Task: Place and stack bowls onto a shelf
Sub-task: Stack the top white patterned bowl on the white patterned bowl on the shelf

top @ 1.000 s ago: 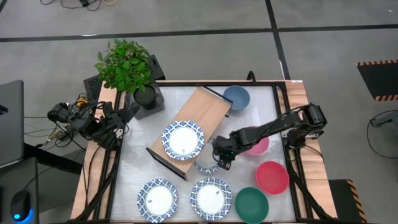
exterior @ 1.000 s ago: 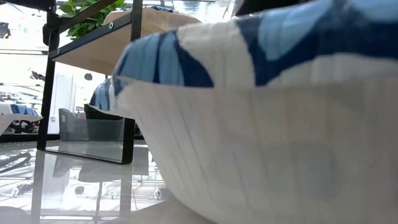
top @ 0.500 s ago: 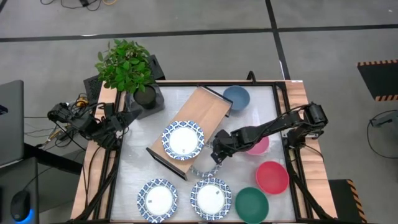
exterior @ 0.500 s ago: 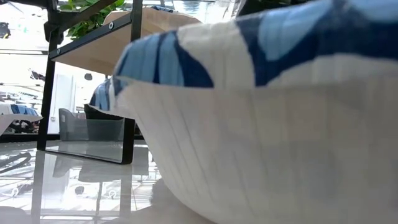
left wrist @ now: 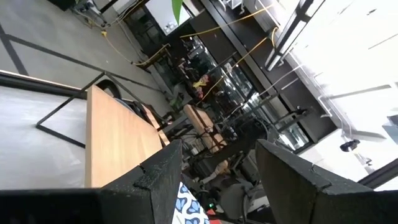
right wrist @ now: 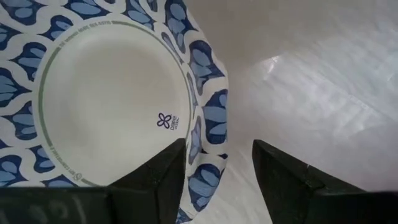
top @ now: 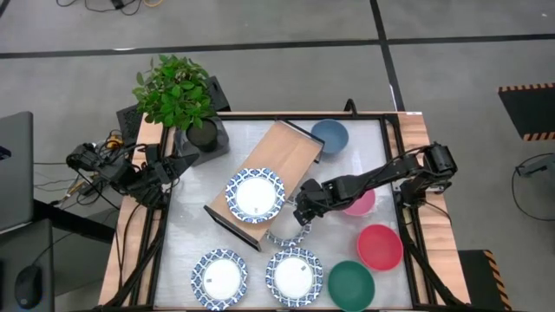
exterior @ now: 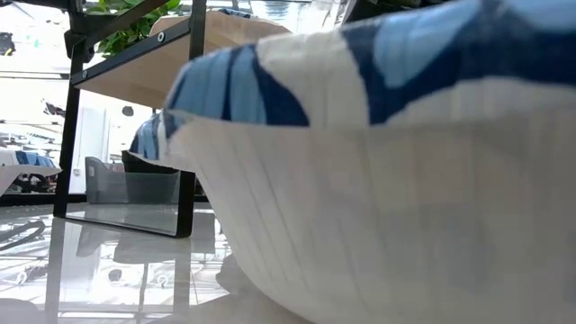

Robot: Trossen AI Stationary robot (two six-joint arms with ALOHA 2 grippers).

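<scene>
The right gripper [top: 305,211], fingers apart astride a dish [top: 284,232] rim, has moved slightly sideways, staying low; 1 dish is already shelved.

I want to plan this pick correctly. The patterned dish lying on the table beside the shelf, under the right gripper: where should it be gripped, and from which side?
Grip the patterned dish by its rim, coming straight down from above with one finger inside and one outside. It lies flat and shallow, and is probably too wide to span. The open right gripper hangs over that edge.
</scene>
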